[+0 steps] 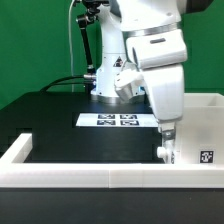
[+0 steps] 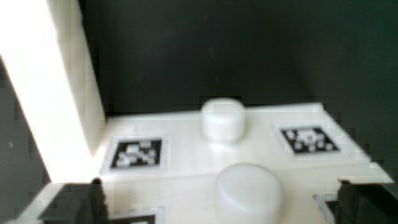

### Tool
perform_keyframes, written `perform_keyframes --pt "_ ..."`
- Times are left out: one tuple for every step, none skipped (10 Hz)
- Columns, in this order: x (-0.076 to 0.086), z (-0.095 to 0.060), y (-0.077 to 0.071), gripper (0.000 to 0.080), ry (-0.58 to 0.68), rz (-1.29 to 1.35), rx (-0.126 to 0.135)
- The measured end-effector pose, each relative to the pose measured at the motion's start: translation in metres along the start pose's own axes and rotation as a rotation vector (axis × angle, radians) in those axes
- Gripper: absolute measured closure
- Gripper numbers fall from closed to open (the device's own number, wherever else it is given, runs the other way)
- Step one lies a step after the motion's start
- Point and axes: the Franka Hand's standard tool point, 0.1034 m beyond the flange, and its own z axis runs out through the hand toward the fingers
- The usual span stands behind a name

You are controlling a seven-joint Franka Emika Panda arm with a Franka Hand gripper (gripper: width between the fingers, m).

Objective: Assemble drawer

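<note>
On the black table (image 1: 60,120), the hand (image 1: 166,150) meets a tray (image 2: 214,150).

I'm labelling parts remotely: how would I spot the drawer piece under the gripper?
Start at the black table and follow it to the exterior view's right, where the open gripper hangs. The white drawer part sits just beneath it. Unlike the flat marker board mid-table, it stands raised, and the wrist view shows a rounded knob between its two square tags.
</note>
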Motion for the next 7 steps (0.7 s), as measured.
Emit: perform_keyframes --pt "-0.001 0.000 0.000 0.0150 -0.003 -0.002 0.001" --pt "-0.006 0.000 -0.001 0.0150 -0.004 0.002 0.001" --pt "-0.021 -0.003 -0.001 0.0150 -0.011 0.000 0.005" --pt "-0.036 -0.009 0.000 0.0150 -0.019 0.021 -0.007" --pt "-0.048 -0.020 -0.004 0.0150 -0.028 0.043 -0.027" --pt "-0.055 -0.035 -0.008 0.0150 -0.042 0.092 -0.120" --pt "-0.055 -0.033 -0.018 0.0150 -0.047 0.089 -0.111"
